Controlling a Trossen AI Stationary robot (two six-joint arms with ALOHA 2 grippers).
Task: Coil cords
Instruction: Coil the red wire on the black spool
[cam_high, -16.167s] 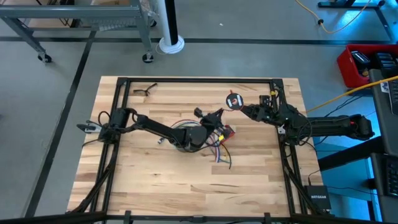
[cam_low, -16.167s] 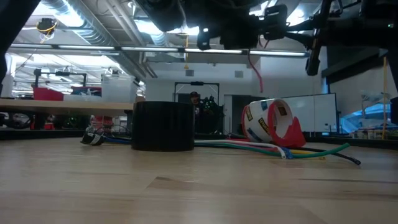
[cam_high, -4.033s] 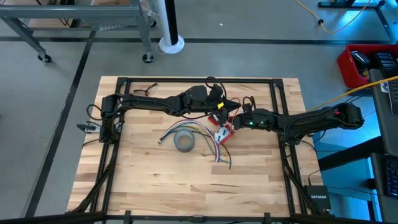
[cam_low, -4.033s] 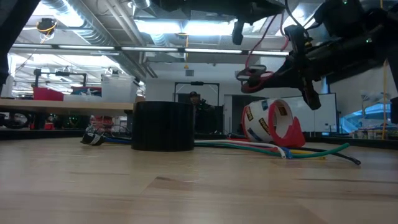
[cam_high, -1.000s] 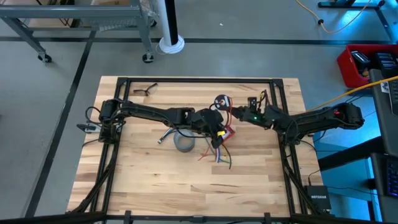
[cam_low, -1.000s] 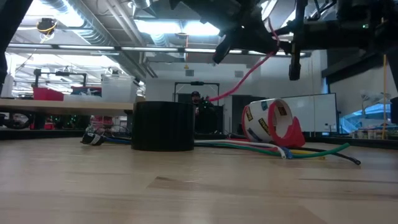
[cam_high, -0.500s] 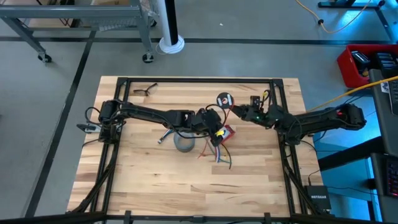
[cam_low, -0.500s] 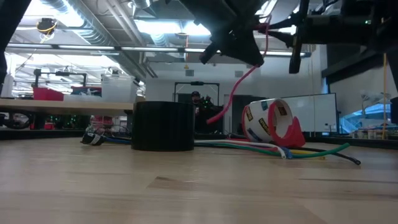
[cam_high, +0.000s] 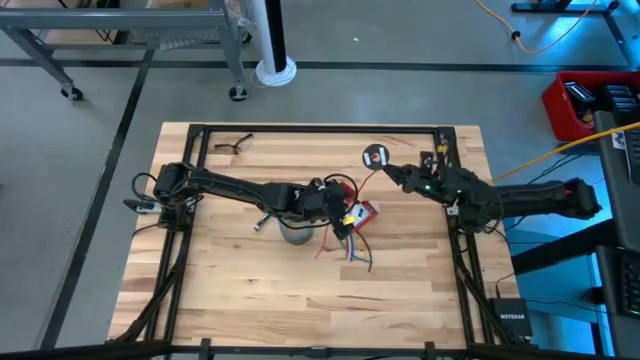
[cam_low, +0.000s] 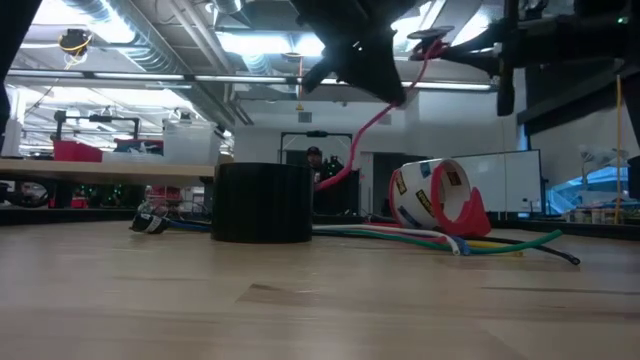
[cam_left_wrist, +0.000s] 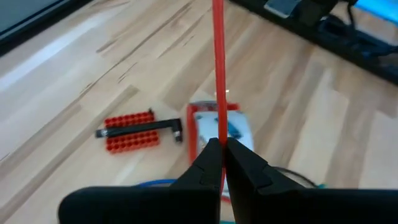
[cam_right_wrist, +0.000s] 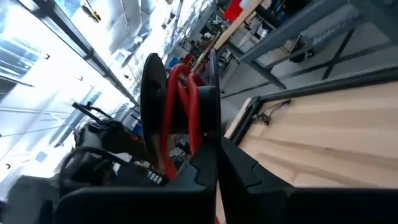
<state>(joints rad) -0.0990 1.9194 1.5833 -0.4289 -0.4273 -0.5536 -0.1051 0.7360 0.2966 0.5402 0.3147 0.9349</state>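
two grippers: one clamped on the cord, one on its spool
left gripper (cam_left_wrist: 220, 163): pinches red wire (cam_left_wrist: 218, 74), mid-table
right gripper (cam_right_wrist: 214, 163): grips black spool (cam_high: 376, 156) near table's far edge

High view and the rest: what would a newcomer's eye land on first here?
The red wire, stretched in the air above mid-table between both grippers. The left gripper is shut on its straight run, while the right gripper holds a black spool with red turns wound on it. Below sit a grey tape roll and loose coloured cords.
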